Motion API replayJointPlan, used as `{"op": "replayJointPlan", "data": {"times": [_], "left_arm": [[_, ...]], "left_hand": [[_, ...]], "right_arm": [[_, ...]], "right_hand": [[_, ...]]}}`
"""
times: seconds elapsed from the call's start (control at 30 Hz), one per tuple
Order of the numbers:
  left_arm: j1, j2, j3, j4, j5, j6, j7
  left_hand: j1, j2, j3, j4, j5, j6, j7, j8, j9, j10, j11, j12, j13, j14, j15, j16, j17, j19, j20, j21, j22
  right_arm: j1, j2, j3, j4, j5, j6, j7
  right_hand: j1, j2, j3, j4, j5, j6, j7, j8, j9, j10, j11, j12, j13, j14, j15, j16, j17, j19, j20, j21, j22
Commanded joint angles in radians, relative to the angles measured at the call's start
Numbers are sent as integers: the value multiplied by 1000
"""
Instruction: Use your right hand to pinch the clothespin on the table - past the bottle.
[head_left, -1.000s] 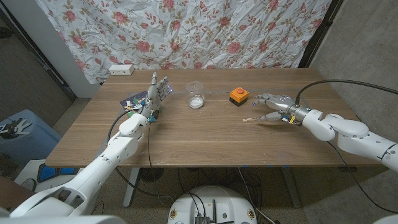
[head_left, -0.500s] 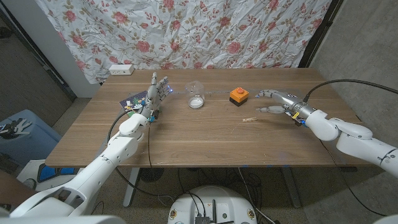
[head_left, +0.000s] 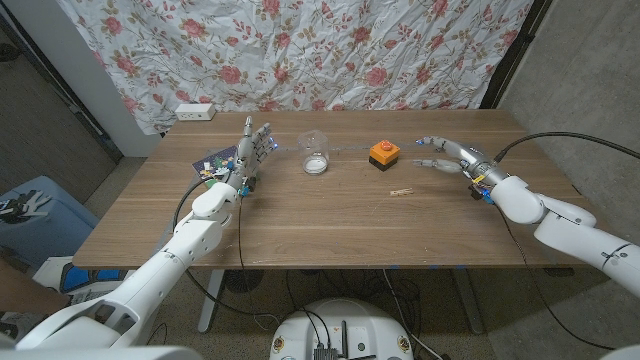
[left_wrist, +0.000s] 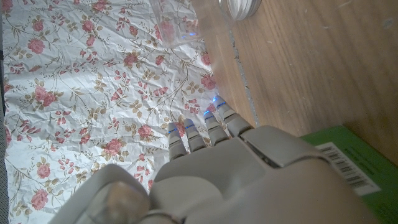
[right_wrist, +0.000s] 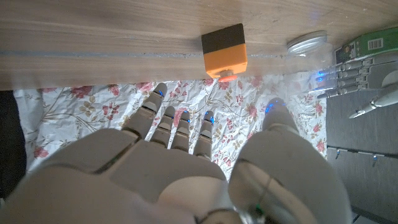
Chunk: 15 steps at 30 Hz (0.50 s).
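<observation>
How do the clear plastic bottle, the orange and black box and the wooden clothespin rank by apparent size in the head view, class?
1. Clear plastic bottle, largest.
2. Orange and black box, somewhat smaller.
3. Wooden clothespin, plainly smallest, a thin sliver.
All sit at a similar distance, so the order seems safe.

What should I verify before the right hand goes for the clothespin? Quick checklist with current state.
1. Right hand holds nothing: ok, fingers apart and nothing in them.
2. Clothespin lies free on the table: ok, nothing touches it.
3. Right hand is over the clothespin: not ok, in the head view it sits farther back and to the right, beside the orange button box.
4. Path is free of the button box: ok, the box stands close behind the clothespin but left of the hand's straight path to it.
5. Bottle is out of the way: ok, it is well to the clothespin's left.
6. Left hand is away: ok, raised near the green card.
</observation>
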Motion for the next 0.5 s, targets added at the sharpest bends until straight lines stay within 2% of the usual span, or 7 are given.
{"op": "replayJointPlan", "data": {"times": [0.03,0.37,0.5], "left_arm": [[-2,-2,1,2,1,-2,0],[0,0,0,1,1,-2,-1],[0,0,0,0,0,-1,-1]], "left_hand": [[3,8,0,6,4,0,-9,6,5,2,-7,6,2,4,-11,5,4,7,-3,7,2],[3,8,0,6,4,0,-9,6,5,3,-8,6,2,5,-11,5,4,7,-1,7,2],[3,8,0,6,4,0,-9,6,5,2,-7,6,2,5,-10,5,4,7,0,7,2]], "right_arm": [[-3,61,25,47,160,22,26],[-10,92,46,69,277,25,51],[-24,103,60,66,329,7,52]], "right_hand": [[-9,11,2,9,3,-2,8,-8,2,9,5,-5,0,1,-8,-7,-1,-2,-14,-1,0],[-38,29,-1,21,7,-11,32,-25,1,10,15,-11,-2,3,-8,-9,-6,-9,-15,-4,0],[-48,36,-2,25,8,-6,31,-28,1,17,15,-10,-2,3,-15,-9,-8,-12,-19,-5,0]]}}
